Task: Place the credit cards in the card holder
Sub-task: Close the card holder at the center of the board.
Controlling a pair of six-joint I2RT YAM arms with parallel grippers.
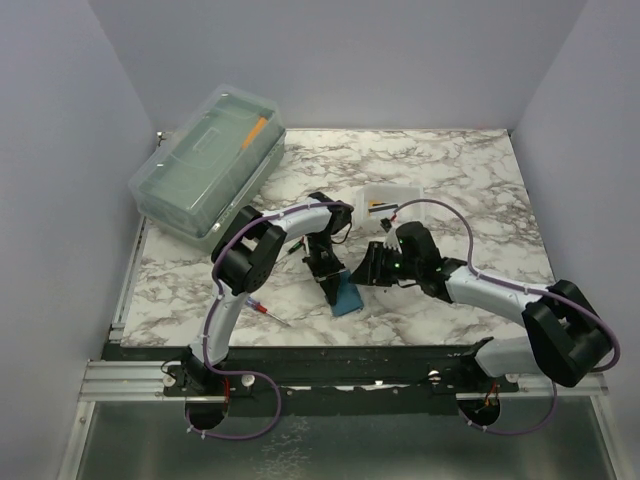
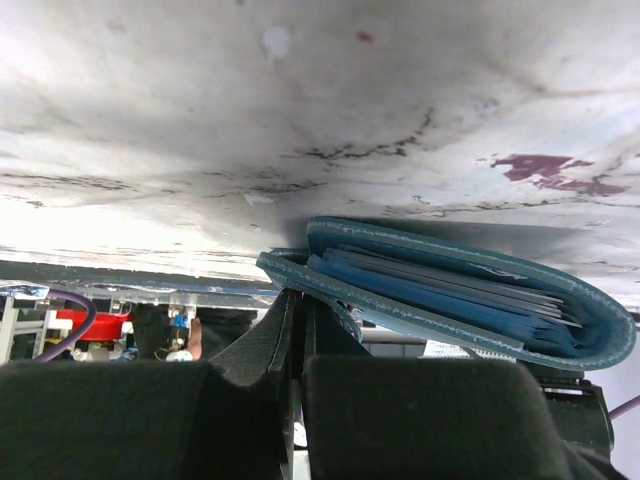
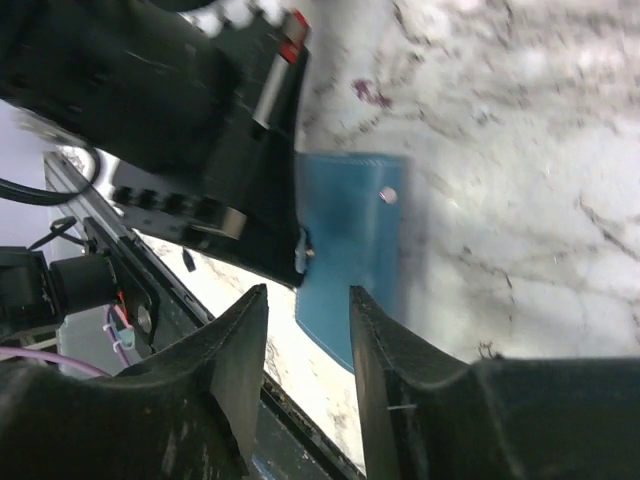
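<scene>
The teal card holder (image 1: 347,296) lies on the marble table between the two arms. My left gripper (image 1: 328,268) is shut on one edge flap of the card holder (image 2: 470,300), its jaws pressed together on the flap (image 2: 300,305). Thin grey-blue layers show inside the fold; I cannot tell whether they are credit cards. My right gripper (image 1: 372,266) hovers just right of the holder, open, with nothing between its fingers. In the right wrist view the right gripper (image 3: 308,305) frames the card holder (image 3: 350,230), which shows a snap stud, with the left gripper (image 3: 200,130) beside it.
A small translucent white tray (image 1: 400,192) sits behind the grippers, with a small dark and orange item (image 1: 377,206) at its left edge. A big clear lidded box (image 1: 210,165) stands at the back left. A red-handled tool (image 1: 265,311) lies near the front edge.
</scene>
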